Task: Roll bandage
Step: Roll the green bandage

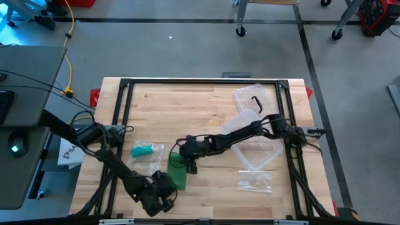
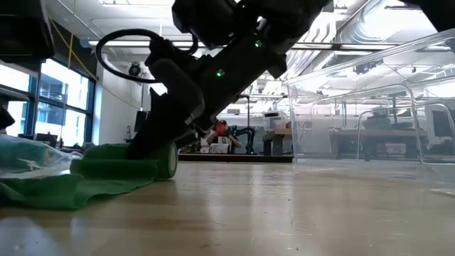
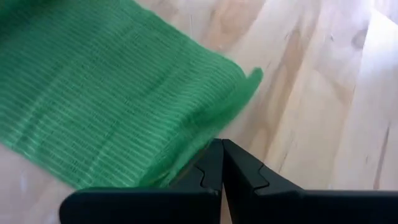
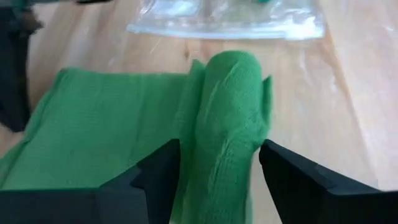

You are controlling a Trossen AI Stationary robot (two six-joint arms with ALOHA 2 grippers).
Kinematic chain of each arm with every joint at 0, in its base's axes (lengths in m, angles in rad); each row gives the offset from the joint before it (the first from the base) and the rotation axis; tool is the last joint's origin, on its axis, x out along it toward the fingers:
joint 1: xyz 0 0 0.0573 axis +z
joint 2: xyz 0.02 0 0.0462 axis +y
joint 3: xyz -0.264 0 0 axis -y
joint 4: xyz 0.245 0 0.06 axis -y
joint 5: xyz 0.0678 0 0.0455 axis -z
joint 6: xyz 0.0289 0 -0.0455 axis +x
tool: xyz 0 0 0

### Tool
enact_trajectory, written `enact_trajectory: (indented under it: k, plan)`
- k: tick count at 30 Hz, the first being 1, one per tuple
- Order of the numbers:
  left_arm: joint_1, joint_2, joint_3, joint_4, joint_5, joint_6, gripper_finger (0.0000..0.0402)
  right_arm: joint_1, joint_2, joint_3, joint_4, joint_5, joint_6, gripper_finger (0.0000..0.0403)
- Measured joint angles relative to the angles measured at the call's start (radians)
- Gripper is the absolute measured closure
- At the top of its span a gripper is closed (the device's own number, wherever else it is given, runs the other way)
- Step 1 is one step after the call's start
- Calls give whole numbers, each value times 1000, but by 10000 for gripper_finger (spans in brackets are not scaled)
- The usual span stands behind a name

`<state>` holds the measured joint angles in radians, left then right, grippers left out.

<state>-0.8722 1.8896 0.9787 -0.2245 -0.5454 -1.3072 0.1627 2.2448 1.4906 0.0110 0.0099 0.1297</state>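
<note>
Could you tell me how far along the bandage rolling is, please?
Partly done: one end of the green bandage is rolled up. The right gripper straddles that roll with fingers open; the left gripper, shut, pins the far end. The flat stretch remains unrolled.

The bandage (image 1: 177, 175) is bright green with a fine ribbed weave — the same green on its rolled end (image 4: 233, 118) and its flat tail. Beside the bandage, a clear plastic bag (image 1: 147, 151) holds something teal. The table (image 1: 206, 106) is pale wood with streaky grain, framed in black. Both grippers — left (image 3: 221, 163) and right (image 4: 219, 165) — are matt black. Right of the bandage lie transparent, colourless containers (image 1: 253, 128).
</note>
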Motion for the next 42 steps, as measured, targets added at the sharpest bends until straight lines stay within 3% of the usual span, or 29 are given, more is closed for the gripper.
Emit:
enact_trajectory:
  k: [5, 10, 15, 20, 26, 31, 34, 38, 42]
  plan:
    - [-26, 0, 0, 18, 25, -39, 401, -15, -6, 0, 9, -20, 2, 191]
    - [-57, 0, 2, 74, 67, -54, 401, -25, -32, 0, 17, -120, 2, 191]
    - [-50, -9, 76, 57, 4, 5, 401, -32, -37, 0, 16, 13, 89, 199]
    - [4, -8, 84, -33, -32, 86, 396, -45, -19, 0, 23, -19, 101, 203]
    - [66, -5, 84, -59, 66, 274, 329, -46, -14, 0, 20, -30, 106, 204]
    - [94, 32, 89, -82, 129, 316, 258, -47, -13, 0, 22, -30, 106, 204]
    - [95, 41, 90, -85, 137, 319, 243, -46, -13, 0, 22, -37, 106, 204]
    - [92, 42, 97, -97, 148, 299, 270, -47, -12, 0, 22, -40, 106, 204]
    - [78, 46, 118, -134, 148, 311, 364, -46, -12, 0, 22, -41, 99, 204]
